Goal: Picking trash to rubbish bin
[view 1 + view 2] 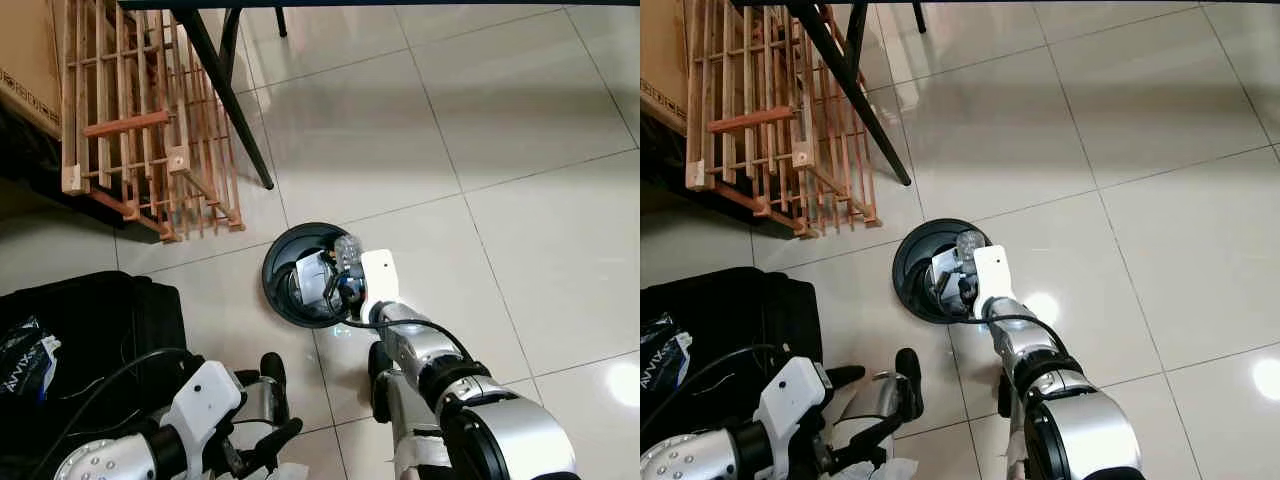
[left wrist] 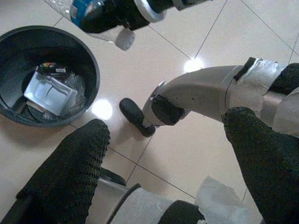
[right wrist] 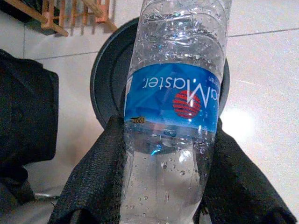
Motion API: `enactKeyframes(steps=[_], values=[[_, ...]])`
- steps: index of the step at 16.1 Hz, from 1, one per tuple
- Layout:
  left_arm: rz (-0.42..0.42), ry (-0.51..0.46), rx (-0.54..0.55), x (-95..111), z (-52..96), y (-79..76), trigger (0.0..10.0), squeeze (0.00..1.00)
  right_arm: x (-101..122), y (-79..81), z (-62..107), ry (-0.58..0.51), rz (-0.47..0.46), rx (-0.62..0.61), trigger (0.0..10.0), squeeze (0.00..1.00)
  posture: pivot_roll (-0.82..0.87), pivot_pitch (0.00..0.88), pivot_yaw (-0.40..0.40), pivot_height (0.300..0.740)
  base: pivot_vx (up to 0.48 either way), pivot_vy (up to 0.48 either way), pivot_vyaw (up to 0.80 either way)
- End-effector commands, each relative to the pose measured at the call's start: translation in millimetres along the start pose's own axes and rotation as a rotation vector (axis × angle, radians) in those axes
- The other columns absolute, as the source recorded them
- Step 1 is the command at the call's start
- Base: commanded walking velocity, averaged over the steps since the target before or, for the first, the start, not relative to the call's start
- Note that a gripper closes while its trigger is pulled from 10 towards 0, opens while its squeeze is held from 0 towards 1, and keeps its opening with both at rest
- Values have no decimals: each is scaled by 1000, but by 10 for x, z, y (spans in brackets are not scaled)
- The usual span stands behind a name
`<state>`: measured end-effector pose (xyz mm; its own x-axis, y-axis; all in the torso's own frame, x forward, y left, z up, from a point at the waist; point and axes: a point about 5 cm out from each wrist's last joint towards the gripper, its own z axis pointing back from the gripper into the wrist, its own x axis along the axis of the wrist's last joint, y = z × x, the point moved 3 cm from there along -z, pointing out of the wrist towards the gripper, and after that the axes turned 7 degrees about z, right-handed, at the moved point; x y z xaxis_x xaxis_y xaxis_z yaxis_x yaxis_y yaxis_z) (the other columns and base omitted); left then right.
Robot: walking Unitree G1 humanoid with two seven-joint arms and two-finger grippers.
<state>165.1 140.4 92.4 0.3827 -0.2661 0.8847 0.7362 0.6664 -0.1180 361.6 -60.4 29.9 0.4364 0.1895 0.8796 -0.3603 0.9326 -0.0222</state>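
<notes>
Glossy beige floor tiles (image 1: 520,120) carry a black rubbish bin (image 1: 278,290). Directly above its rim, the right tool (image 3: 161,154) clamps a clear water bottle (image 3: 175,93). Near the bin, the left tool (image 2: 168,158) hangs wide apart.

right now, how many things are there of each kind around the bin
bins: 1
plastic bottles, held in the right gripper above the bin: 1
wooden racks: 1
black bags: 1
grippers, counting the left gripper: 2
total: 6
</notes>
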Motion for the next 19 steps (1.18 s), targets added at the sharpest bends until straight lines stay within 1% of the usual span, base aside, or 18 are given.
enactKeyframes(steps=[1,4,7,12,19], values=[[22,33,-8,-73,38,-61,10000,0,-129,106,9,30,-31,28,10000,1000,278,564,95,740,0,0,0],[25,39,-4,-85,59,-75,10000,0,-93,80,3,19,-19,4,10000,1000,281,575,94,740,0,0,0],[30,48,-2,-107,86,-85,10000,0,-90,65,5,13,-32,-5,10000,1000,282,585,96,740,0,0,0],[33,57,-6,-122,83,-100,10000,0,-189,29,28,29,-32,-8,10000,1000,274,595,96,740,0,0,0],[34,68,-9,-156,66,-107,10000,0,-238,8,41,37,-30,-9,10000,1000,267,599,91,740,0,0,0]])
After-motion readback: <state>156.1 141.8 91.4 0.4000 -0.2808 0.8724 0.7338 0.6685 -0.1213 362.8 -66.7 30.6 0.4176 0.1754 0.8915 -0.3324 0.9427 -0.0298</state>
